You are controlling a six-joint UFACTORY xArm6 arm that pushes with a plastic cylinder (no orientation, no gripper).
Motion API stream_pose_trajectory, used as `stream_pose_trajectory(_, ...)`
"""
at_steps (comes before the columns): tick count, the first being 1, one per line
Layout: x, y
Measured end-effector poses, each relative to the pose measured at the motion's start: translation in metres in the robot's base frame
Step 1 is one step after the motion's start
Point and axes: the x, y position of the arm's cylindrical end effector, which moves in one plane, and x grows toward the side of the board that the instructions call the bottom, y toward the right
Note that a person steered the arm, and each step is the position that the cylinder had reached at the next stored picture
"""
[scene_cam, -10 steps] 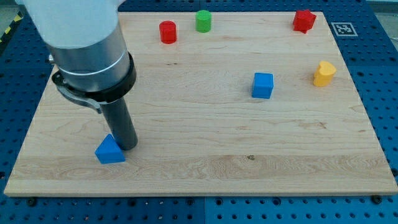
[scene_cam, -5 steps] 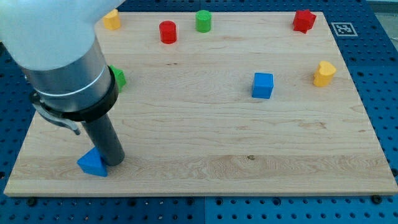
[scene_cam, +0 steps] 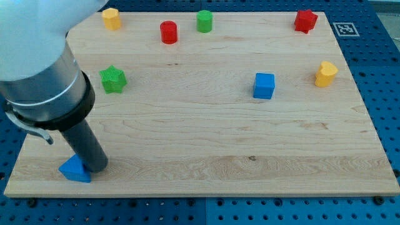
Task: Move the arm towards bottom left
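My dark rod comes down from the grey arm at the view's left, and my tip (scene_cam: 95,167) rests on the wooden board (scene_cam: 206,137) near its bottom-left corner. A blue triangular block (scene_cam: 74,170) lies right against the tip's left side, close to the board's bottom edge. The block's right part is hidden behind the rod.
A green star block (scene_cam: 113,79) sits just right of the arm, in the view's left part. A yellow block (scene_cam: 111,19), a red cylinder (scene_cam: 169,32) and a green cylinder (scene_cam: 204,20) line the top. A red star (scene_cam: 305,20), a yellow block (scene_cam: 325,74) and a blue cube (scene_cam: 264,85) lie right.
My tip has slid towards the view's bottom left, pushing the blue triangular block along with it. The arm's move has uncovered the green star and the top-left yellow block.
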Motion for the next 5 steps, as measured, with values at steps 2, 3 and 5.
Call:
stream_pose_trajectory(2,-0.023,-0.012)
stream_pose_trajectory(3,-0.029,-0.015)
stream_pose_trajectory(5,-0.029,-0.015)
